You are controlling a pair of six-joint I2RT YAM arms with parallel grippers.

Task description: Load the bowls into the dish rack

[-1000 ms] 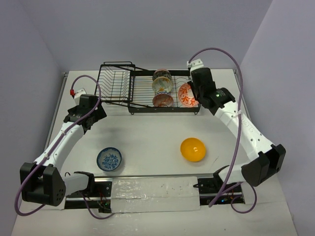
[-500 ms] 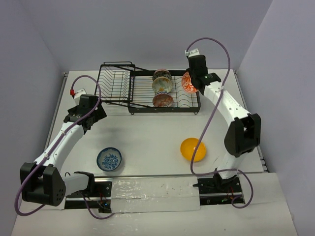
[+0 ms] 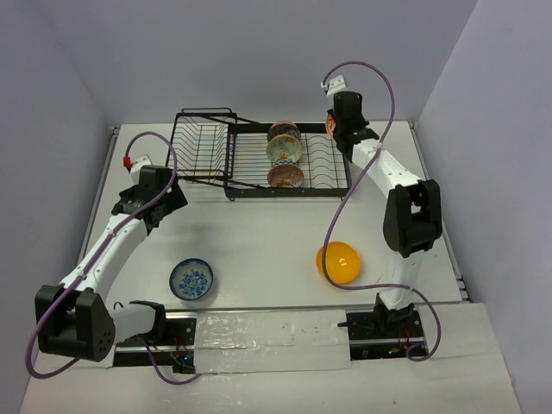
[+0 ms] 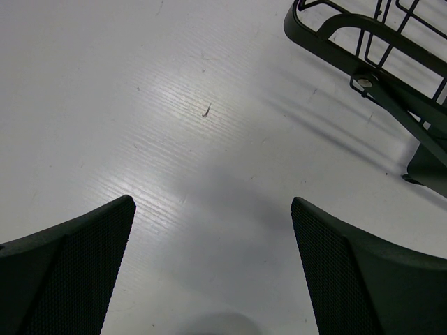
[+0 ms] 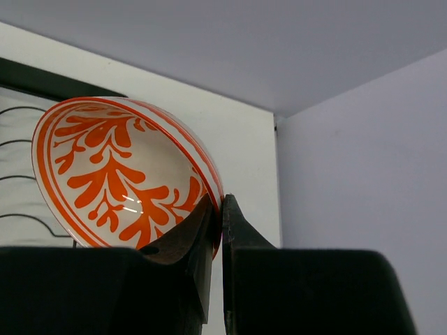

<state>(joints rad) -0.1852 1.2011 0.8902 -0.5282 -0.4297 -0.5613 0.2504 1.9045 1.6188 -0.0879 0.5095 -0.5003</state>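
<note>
At the far right end of the dish rack [image 3: 289, 197], the right gripper [image 5: 220, 204] is clamped on the orange floral bowl [image 5: 119, 174] by its rim, holding it on edge to suit the dividers [image 3: 321, 168]. The left gripper [image 4: 211, 206] gapes, empty, near the rack's basket [image 3: 203, 143].

R gripper [image 3: 335, 131] w/ orange-red bowl [image 3: 329, 125] at dish rack [image 3: 302, 196] far-right corner

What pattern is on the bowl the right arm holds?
The bowl is white with orange-red leafy sprays; clearest in the right wrist view.
</note>
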